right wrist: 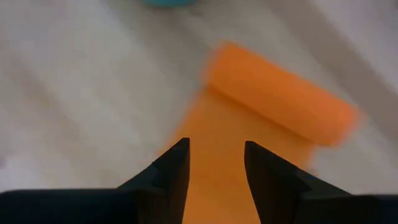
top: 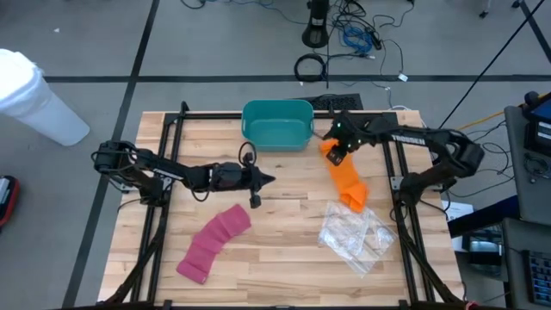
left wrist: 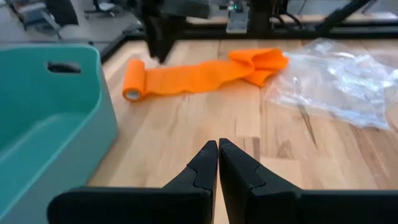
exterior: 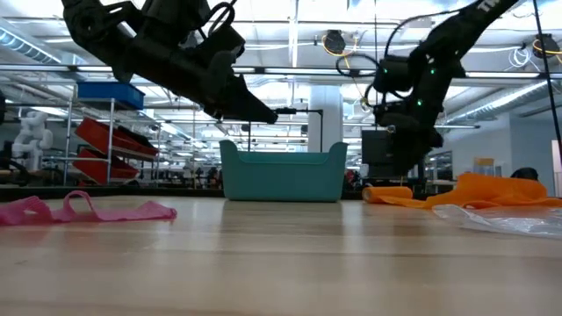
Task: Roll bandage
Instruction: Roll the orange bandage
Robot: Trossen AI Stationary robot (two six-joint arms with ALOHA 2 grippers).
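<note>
— Closest to the right wrist camera, what shows?

— Two dark fingers point(right wrist: 177, 171) standing apart, with flat orange strip between them and the rolled end of the orange bandage point(right wrist: 280, 93) just beyond. The right gripper point(top: 337, 156) hangs over that roll, jaws partly open, holding nothing that I can see.

— Where does the bandage lie on the table?

— On the right half, starting near the teal bin point(top: 276, 123). The rolled end sits just beside the bin's right corner; the loose tail runs toward the front edge and ends crumpled against a clear plastic wrapper point(top: 355, 232).

— And the other arm?

— The left gripper point(top: 267, 180) hovers mid-table, fingers pressed together and empty, pointing at the orange strip. A pink bandage point(top: 214, 242) lies unrolled near it, untouched.

— Which step is this?

— Rolling the orange one, I judge: only a short roll is formed and most of the strip is still flat.

— So the next move?

— Probably seating the right fingers on the roll again and turning it along the strip, keeping the edges aligned.
</note>
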